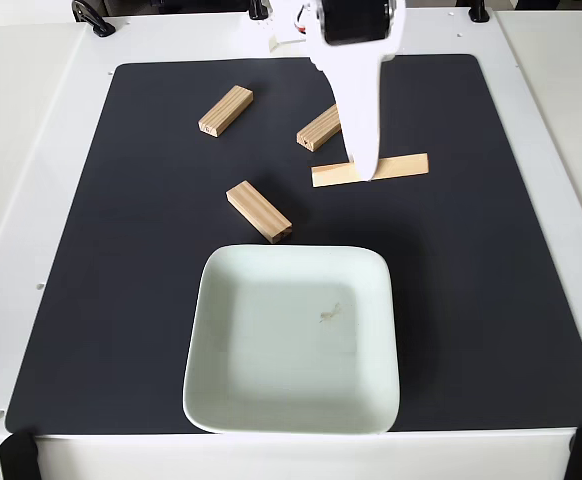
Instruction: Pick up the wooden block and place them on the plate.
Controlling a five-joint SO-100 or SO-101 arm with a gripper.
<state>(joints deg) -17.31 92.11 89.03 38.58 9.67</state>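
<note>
Three wooden blocks (259,211) lie (all flat) behind the plate (211,400); a fourth is at the hand's tip.

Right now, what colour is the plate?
Pale mint-white plate, with a small dark smudge; fixed view.

Hand (367,172): white, reaching down from the top edge onto the flat block (371,169); its jaw state cannot be told.
Other blocks: three on the black mat (91,250), apart.
Plate (211,390): empty but for a smudge.

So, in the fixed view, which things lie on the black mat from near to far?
plate → wooden block nearest the plate → block just left of the gripper → upper-left block
</note>
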